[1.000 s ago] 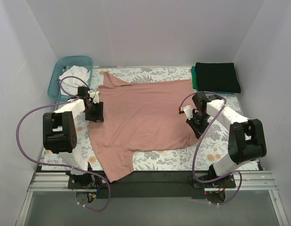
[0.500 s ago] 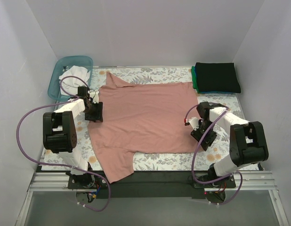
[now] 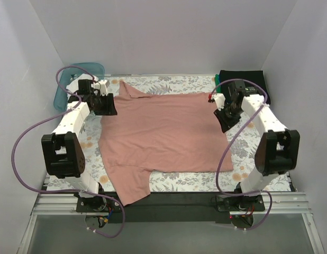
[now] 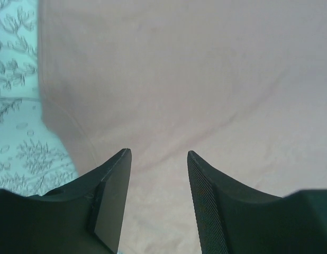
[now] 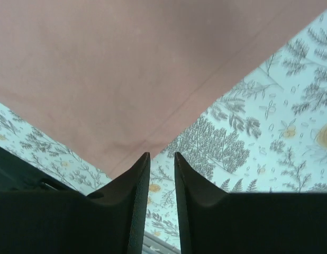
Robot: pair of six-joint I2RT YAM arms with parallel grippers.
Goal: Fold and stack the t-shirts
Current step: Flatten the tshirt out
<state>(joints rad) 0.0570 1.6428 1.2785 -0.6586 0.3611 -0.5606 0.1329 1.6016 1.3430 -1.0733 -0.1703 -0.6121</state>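
Observation:
A large dusty-pink t-shirt (image 3: 163, 132) lies spread flat across the floral table cover (image 3: 248, 156). One sleeve hangs toward the near edge at the lower left. My left gripper (image 3: 106, 104) hovers over the shirt's upper left side. In the left wrist view it (image 4: 158, 153) stands open above the pink cloth (image 4: 206, 79), with nothing between its fingers. My right gripper (image 3: 227, 114) hangs over the shirt's upper right edge. In the right wrist view it (image 5: 162, 154) stands open by a narrow gap and holds nothing, with a corner of the pink shirt (image 5: 126, 69) below it. A folded black t-shirt (image 3: 253, 79) lies at the back right.
A translucent teal basket (image 3: 92, 67) stands at the back left, partly hidden behind my left arm. White walls close in the table on three sides. A black strip and metal rails run along the near edge.
The right gripper pulled the shirt's right side outward, let go and opened, then rose and moved toward the back. The left gripper lifted and moved back too. The shirt lies flatter.

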